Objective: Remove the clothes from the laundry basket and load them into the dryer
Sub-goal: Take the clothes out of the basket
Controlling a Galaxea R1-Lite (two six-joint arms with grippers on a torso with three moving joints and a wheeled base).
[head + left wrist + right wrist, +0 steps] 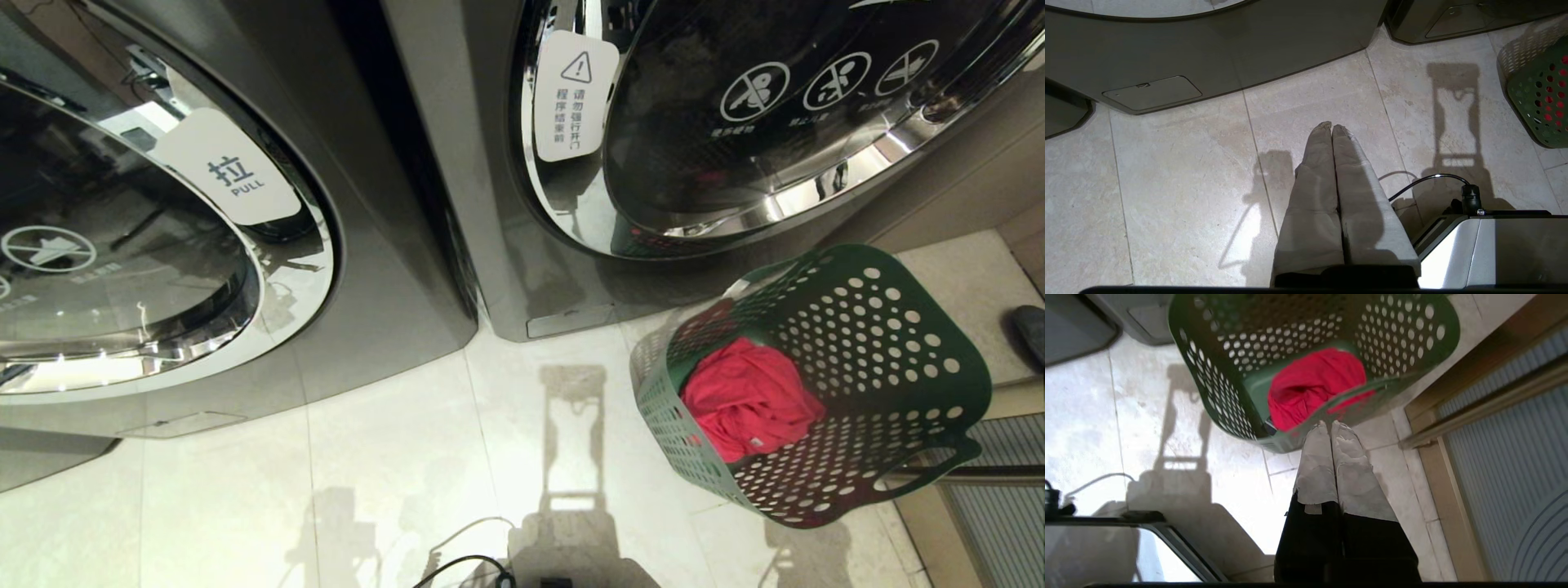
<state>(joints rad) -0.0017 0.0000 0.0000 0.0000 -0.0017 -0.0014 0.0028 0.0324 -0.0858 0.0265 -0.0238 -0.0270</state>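
A green perforated laundry basket (898,343) stands on the tiled floor at the right, in front of the right machine. Crumpled red clothes (747,400) lie in it. Two grey front-loading machines stand side by side, and I cannot tell which is the dryer. The left door (122,245) carries a PULL label and the right door (759,122) a warning label; both doors are shut. My right gripper (1329,424) is shut and empty, hovering just outside the basket's (1216,388) near rim, close to the red clothes (1314,384). My left gripper (1332,126) is shut and empty above bare tile.
A black cable (1429,179) curls over the floor beside my base (1494,245). A wooden sill and a ribbed grey panel (1515,477) border the basket's right side. A dark object (1030,331) lies at the far right edge. The basket (1541,106) sits on the right gripper's side.
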